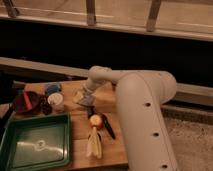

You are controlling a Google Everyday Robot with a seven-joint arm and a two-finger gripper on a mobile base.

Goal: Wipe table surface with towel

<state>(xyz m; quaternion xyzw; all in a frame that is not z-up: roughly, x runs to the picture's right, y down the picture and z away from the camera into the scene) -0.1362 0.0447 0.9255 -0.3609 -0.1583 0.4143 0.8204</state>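
A small grey towel [86,101] lies on the wooden table [75,130] near its middle back. My gripper [85,96] hangs from the white arm [135,95] and is down right at the towel, over its top. The towel's far part is hidden under the gripper. The arm reaches in from the right and covers the table's right side.
A green tray [35,145] lies at the front left. A dark red bowl [25,102], a white cup [56,101] and a blue object [52,88] stand at the left. An orange fruit [96,120], a banana [94,144] and a black utensil [108,127] lie in front of the towel.
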